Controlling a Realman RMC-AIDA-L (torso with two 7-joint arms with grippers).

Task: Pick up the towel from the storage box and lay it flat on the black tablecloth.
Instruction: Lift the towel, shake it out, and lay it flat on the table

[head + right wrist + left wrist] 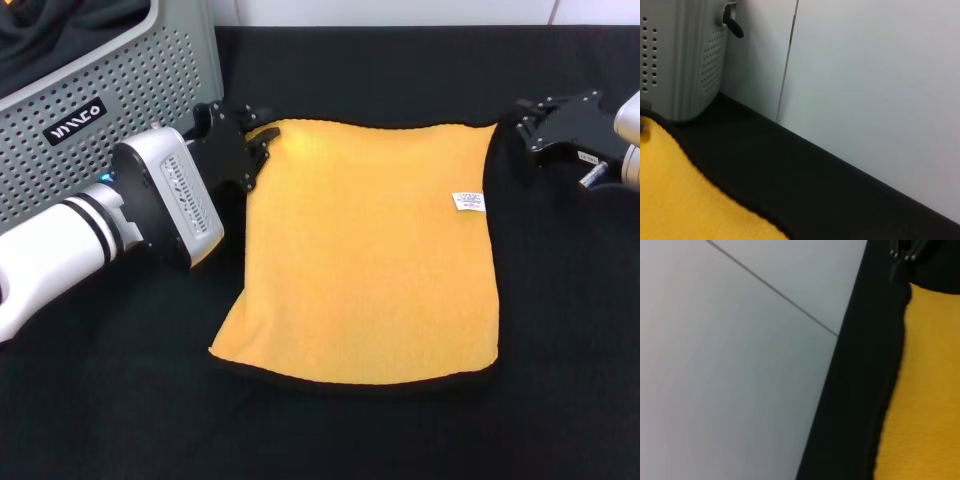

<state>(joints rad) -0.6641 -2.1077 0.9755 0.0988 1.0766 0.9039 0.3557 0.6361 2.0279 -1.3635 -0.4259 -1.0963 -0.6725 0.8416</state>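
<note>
Head: one towel (365,250) lies spread flat on the cloth (560,330), outside the box (150,75); laying looks done, release left. Left gripper (243,143) at its far-left corner, right gripper (545,118) just off the far-right; cannot tell either grip.
Left wrist: towel edge (925,390), cloth.
Right wrist: one box (685,65).

Pale wall (880,90) with thin seam behind; dark fabric (60,30) in box.
</note>
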